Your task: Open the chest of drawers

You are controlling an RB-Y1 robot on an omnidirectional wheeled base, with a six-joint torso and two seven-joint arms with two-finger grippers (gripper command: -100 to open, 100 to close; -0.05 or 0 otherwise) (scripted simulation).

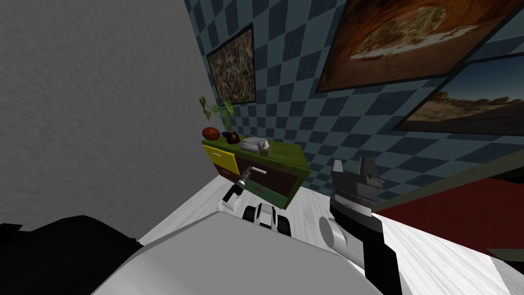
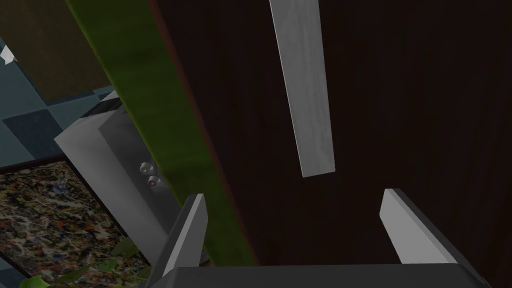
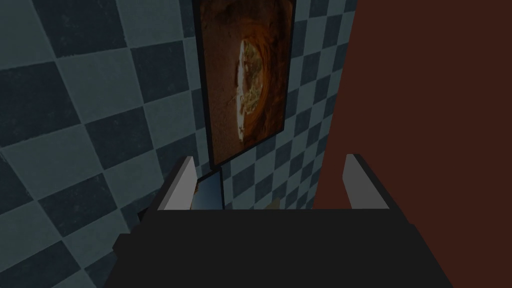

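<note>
Green-topped chest of drawers (image 1: 286, 153) with yellow, brown and green fronts stands against the blue checkered wall (image 1: 327, 128) ahead of you. Your left claw (image 2: 295, 196) is spread wide at its dark brown drawer front (image 2: 410, 100), with the pale grey bar handle (image 2: 305, 95) just ahead between the fingers and nothing gripped. Your right claw (image 1: 353, 166) is raised beside you, equally wide and empty.

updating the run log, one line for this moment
left gripper: open, facing white handle of dark drawer | grip: none yet | right gripper: open, raised
</note>
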